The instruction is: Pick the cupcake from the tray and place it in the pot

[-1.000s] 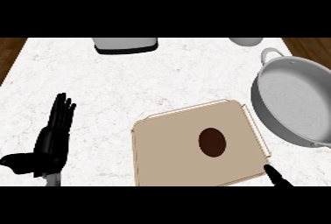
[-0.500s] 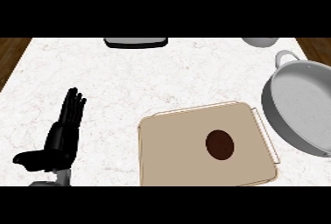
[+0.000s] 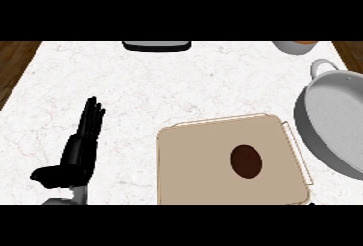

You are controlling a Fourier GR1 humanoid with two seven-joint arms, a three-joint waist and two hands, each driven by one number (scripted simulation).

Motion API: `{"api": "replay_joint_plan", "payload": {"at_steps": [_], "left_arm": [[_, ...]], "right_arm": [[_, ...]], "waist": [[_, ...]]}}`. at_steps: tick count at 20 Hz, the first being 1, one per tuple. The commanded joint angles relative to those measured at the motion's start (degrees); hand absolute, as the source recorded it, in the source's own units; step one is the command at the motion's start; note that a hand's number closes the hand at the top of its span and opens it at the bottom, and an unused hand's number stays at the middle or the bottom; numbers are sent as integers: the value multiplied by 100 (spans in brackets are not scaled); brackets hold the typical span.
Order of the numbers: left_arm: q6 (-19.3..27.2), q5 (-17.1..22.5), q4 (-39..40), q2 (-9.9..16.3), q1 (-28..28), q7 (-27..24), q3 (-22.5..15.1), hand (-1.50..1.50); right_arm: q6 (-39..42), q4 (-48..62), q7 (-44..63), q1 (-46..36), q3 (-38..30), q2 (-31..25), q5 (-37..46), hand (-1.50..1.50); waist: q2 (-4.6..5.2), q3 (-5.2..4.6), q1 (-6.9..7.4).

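A dark brown cupcake point(image 3: 246, 161) sits right of centre on the beige tray point(image 3: 191, 173) at the lower middle of the counter. The grey pot point(image 3: 333, 129) stands just right of the tray, cut off by the view's right edge, with a handle at its upper rim. My left hand point(image 3: 77, 153) rests open at the lower left, fingers straight and pointing up, well left of the tray and holding nothing. My right hand does not show.
A dark grey object point(image 3: 157, 45) lies at the counter's far edge near the middle. A pale cup-like object point(image 3: 294, 46) shows at the far right. Dark wooden floor borders the white marble counter point(image 3: 177, 86) at left and right.
The view has shifted, so tray, pot and left hand sit further right in the picture. The black fingertip at the lower right a second ago is gone. The cupcake keeps its place on the tray.
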Motion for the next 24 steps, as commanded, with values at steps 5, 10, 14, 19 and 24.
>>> {"api": "replay_joint_plan", "payload": {"at_steps": [5,10,14,19,24], "left_arm": [[-57,8,20,23,21,64,78,0],[-91,-101,261,-84,-132,-8,93,0],[-336,46,447,-16,-284,-23,524,0],[-125,-263,-334,-156,162,290,243,0],[1,-510,-378,-410,301,321,29,0]], "right_arm": [[1568,219,3198,-1475,667,8,1649,-150],[2280,1039,4515,-3211,960,8,1424,-150],[1735,1740,4222,-3332,809,7,1101,-150],[2061,1883,4612,-3998,609,7,1046,-150],[1686,2588,4427,-4108,414,6,850,-150]], "waist": [[-51,12,9],[-80,25,-19],[-97,27,-66],[-102,28,-42],[-100,29,-35]]}}
